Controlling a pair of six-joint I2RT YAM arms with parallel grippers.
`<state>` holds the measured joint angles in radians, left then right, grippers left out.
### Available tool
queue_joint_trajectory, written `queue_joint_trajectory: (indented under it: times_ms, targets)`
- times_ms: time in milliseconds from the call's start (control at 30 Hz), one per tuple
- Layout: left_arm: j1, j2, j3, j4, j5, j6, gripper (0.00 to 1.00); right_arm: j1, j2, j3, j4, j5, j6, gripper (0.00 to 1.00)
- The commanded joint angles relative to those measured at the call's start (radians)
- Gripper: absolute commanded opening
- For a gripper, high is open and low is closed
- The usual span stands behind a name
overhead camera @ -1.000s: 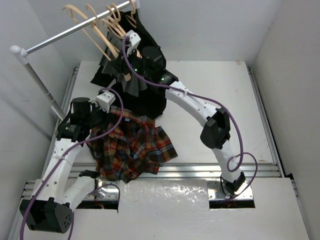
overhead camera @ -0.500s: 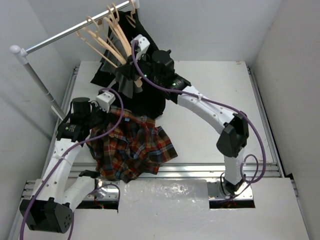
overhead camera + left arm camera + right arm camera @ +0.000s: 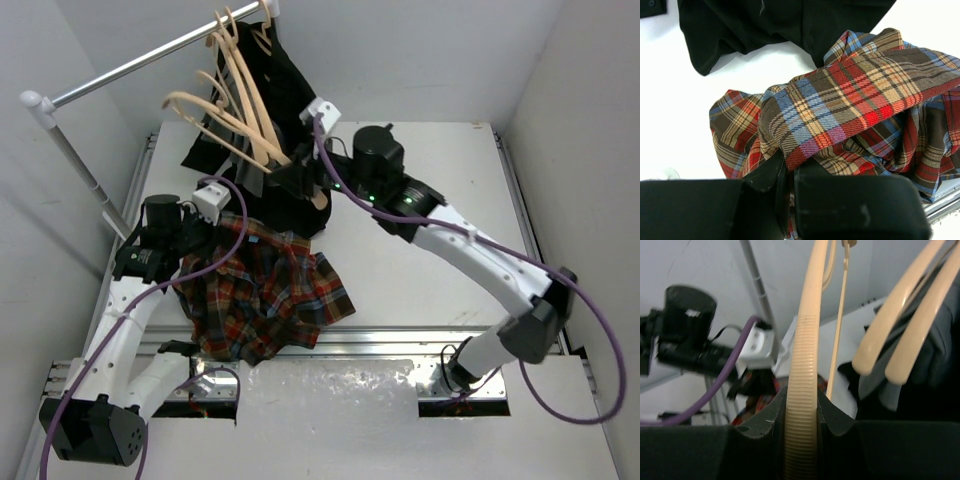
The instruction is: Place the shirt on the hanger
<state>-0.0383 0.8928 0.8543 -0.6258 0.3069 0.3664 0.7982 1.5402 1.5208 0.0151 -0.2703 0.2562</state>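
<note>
Left hand (image 3: pixel 790 169) pinching plaid shirt (image 3: pixel 855 95); right hand (image 3: pixel 801 410) clamping tan hanger (image 3: pixel 807 340) arm

Right wrist: hanger (image 3: pixel 801 365) runs off top edge. Left wrist: black garment (image 3: pixel 780 25) cropped above, shirt (image 3: pixel 850 110) cropped right.

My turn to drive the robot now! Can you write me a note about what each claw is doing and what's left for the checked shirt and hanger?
Left gripper: shut on a fold of the red, tan and light blue plaid flannel shirt, crumpled on the white table.
Right gripper: shut on one arm of a slim pale tan hanger near the metal rail.
Done: both things gripped.
Left: bring the hanger over and work it into the shirt.
</note>
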Motion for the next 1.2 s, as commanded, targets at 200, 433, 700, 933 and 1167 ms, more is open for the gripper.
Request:
queue_joint_trajectory:
  times_ms: [200,433,700,933,1167]
  targets:
    - [0.005,0.055,0.061,0.006,-0.015,-0.003,0.0,0.004,-0.36,-0.076,-0.452,0.032,-0.063,0.0]
    - [0.005,0.127,0.149,-0.014,-0.009,-0.041,0.0,0.004,-0.595,-0.151,-0.748,0.117,-0.015,0.0]
    - [0.005,0.235,0.215,-0.008,-0.042,-0.086,0.0,0.003,-0.69,-0.149,-0.94,-0.098,-0.005,0.0]
    - [0.005,0.221,0.221,-0.031,-0.019,-0.086,0.0,0.003,-0.684,-0.309,-0.785,-0.179,-0.006,0.0]
    - [0.005,0.155,0.224,-0.138,0.101,0.005,0.0,0.004,-0.612,-0.389,-0.603,-0.081,-0.081,0.0]
